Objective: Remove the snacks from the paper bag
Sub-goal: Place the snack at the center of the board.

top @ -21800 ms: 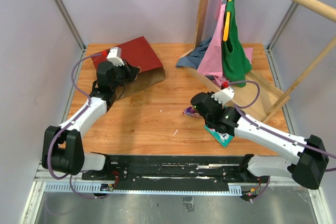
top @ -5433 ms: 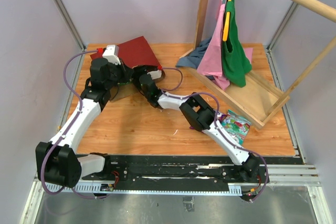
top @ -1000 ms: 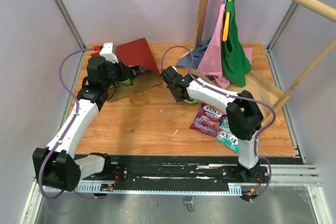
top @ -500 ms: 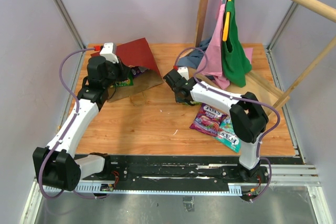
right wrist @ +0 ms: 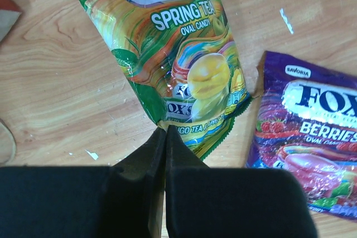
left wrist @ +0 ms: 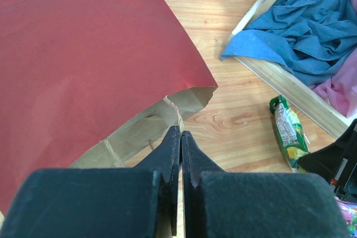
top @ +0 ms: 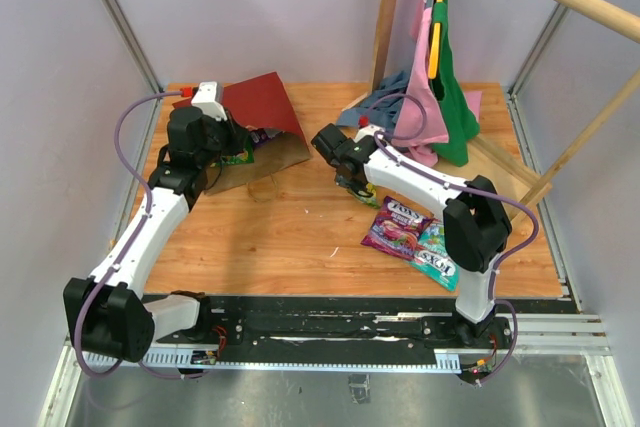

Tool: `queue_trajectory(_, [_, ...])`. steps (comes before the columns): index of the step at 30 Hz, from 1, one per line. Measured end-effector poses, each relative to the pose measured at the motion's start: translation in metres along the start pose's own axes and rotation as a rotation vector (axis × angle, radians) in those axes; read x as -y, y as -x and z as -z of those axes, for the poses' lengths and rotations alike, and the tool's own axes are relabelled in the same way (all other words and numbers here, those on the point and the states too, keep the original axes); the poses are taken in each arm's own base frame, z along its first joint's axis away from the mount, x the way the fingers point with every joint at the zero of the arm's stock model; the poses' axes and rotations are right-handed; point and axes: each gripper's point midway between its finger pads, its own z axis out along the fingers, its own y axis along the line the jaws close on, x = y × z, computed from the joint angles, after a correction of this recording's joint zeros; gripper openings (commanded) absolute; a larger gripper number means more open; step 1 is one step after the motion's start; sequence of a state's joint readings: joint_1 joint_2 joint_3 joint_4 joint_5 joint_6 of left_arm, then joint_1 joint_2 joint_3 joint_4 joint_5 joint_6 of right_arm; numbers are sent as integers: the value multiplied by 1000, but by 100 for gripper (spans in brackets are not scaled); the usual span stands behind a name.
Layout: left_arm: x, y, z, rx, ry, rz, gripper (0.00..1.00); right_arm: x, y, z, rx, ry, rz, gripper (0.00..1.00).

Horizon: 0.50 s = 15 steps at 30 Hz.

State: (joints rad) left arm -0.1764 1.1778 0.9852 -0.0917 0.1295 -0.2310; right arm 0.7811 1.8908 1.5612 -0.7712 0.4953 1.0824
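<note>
Orange-brown wood table (top: pixel 300 237), pale lilac walls (top: pixel 250 7); dark red paper bag (top: pixel 265 102) lies on its side, far left.
L hand (left wrist: pixel 179 133) fully closed at bag's kraft mouth, by twine handle (left wrist: pixel 174 111). R hand (right wrist: pixel 165 131) closed too, tips at corner of green glossy packet (right wrist: pixel 178 54) mid-table; pinch or just touch, can't tell. Purple glossy packet (top: pixel 398 224) & teal packet (top: pixel 437 257) touch, nearer right. Pale wooden frame (top: pixel 500 182) w/ pink cloth (top: pixel 410 112), green cloth (top: pixel 450 117) far right.
</note>
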Motion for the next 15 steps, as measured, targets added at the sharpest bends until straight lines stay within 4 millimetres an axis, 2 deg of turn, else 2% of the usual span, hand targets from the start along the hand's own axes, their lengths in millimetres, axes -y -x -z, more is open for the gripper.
queue_trajectory(5, [0, -3, -2, -9, -1, 1, 0, -1, -1, 1, -3, -14, -109, 2])
queue_trajectory(7, [0, -3, -2, -10, -2, 1, 1, -2, 1, 2, 1, -11, -143, 9])
queue_trajectory(8, [0, -3, -2, -11, -2, 1, 1, -3, 2, 3, 4, -7, -159, 18])
queue_trajectory(12, [0, -3, -2, -11, -3, -1, 1, -7, 6, 4, 15, 6, -204, 80])
queue_trajectory(13, [0, -3, -2, -11, -3, -1, 0, -8, 6, 5, 16, 8, -207, 89])
queue_trajectory(15, [0, -4, -3, -12, -4, -2, 1, -11, 9, 7, 19, 16, -211, 96])
